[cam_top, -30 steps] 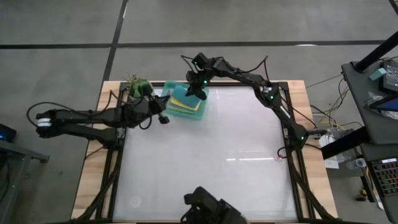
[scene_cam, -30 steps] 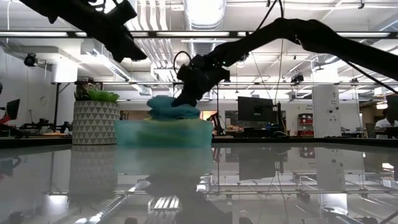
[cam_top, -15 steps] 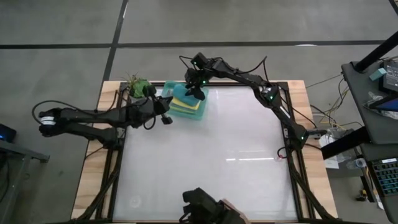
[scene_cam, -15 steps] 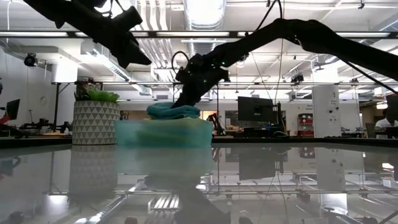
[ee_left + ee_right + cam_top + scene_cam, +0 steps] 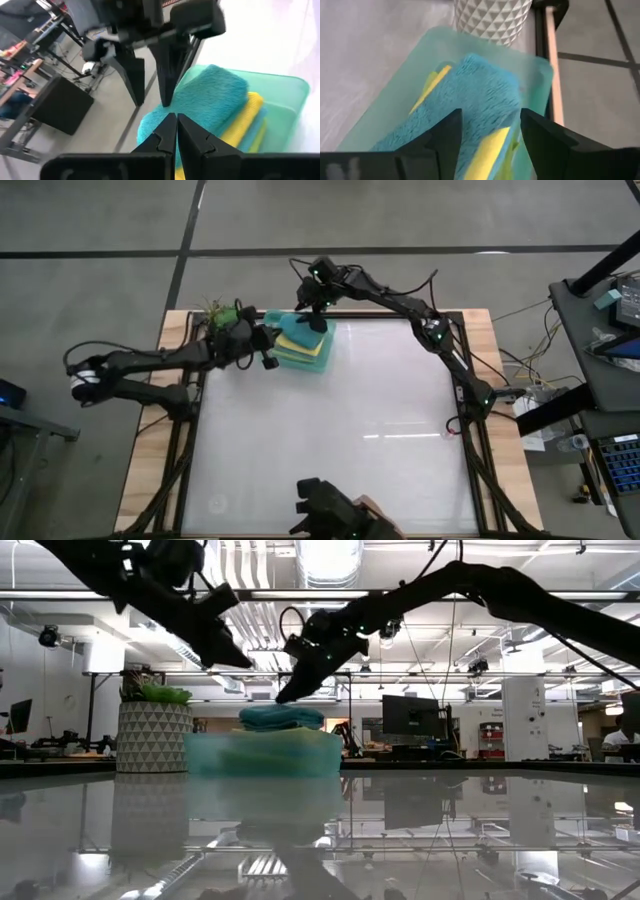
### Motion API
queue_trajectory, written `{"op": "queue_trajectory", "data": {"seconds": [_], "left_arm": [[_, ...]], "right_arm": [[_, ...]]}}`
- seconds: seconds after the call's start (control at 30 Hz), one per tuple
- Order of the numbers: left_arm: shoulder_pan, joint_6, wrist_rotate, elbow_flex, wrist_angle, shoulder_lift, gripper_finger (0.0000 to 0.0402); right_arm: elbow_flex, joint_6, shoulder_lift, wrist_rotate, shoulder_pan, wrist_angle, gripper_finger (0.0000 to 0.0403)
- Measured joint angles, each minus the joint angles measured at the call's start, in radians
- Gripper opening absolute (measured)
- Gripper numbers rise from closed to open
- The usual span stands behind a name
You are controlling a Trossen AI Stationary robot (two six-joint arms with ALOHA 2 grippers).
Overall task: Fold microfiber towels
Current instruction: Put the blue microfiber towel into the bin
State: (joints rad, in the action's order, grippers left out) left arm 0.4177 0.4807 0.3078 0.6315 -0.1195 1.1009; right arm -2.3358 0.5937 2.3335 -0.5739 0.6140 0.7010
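Note:
A mint-green tray [image 5: 326, 366] at the table's far left holds a stack of folded microfiber towels. A teal towel [image 5: 298, 336] [image 5: 470, 95] lies on top, with a yellow towel [image 5: 316, 351] [image 5: 246, 114] under it. My right gripper [image 5: 290, 690] [image 5: 487, 135] hangs open just above the teal towel's far end; its fingers stand over the towel and hold nothing. My left gripper [image 5: 268, 350] [image 5: 176, 121] is shut and empty. It hovers by the tray's left side, tilted down toward the stack.
A small potted plant in a white patterned pot [image 5: 222, 315] [image 5: 152, 735] stands just left of the tray at the far-left corner. The glossy white tabletop [image 5: 360, 440] stretches toward the near and right edges.
My right gripper has opened, let go of the teal towel and risen a little. The towel, bunched up under the fingers before, has sunk flat onto the stack. My left gripper, still shut, has swung toward the far edge and closer to the tray.

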Motion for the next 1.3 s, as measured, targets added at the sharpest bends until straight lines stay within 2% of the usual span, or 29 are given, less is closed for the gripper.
{"op": "queue_trajectory", "data": {"seconds": [0.17,0.4,0.53,0.67,0.83,0.97,1.3], "left_arm": [[0.084,0.019,-0.092,0.013,-0.046,0.068,0.0],[0.127,0.134,-0.133,0.108,-0.014,0.21,0.0],[0.17,0.189,-0.184,0.154,0.007,0.274,0.0],[0.214,0.192,-0.201,0.177,0.005,0.318,0.0],[0.241,0.189,-0.206,0.178,0.003,0.389,0.0],[0.243,0.181,-0.19,0.176,0.006,0.458,0.0],[0.242,0.101,-0.161,0.173,0.055,0.451,0.0]], "right_arm": [[-0.013,-0.013,-0.038,-0.003,-0.002,0.063,0.0161],[-0.011,-0.003,-0.092,-0.055,-0.044,0.243,0.0062],[-0.004,-0.02,-0.093,-0.019,-0.088,0.294,0.0015],[0.033,-0.052,-0.095,0.178,-0.135,0.288,0.0012],[0.115,-0.06,-0.095,0.276,-0.152,0.264,0.0012],[0.165,-0.049,-0.095,0.44,-0.151,0.243,0.0012],[0.259,-0.032,-0.097,0.394,-0.145,0.193,0.0012]]}}
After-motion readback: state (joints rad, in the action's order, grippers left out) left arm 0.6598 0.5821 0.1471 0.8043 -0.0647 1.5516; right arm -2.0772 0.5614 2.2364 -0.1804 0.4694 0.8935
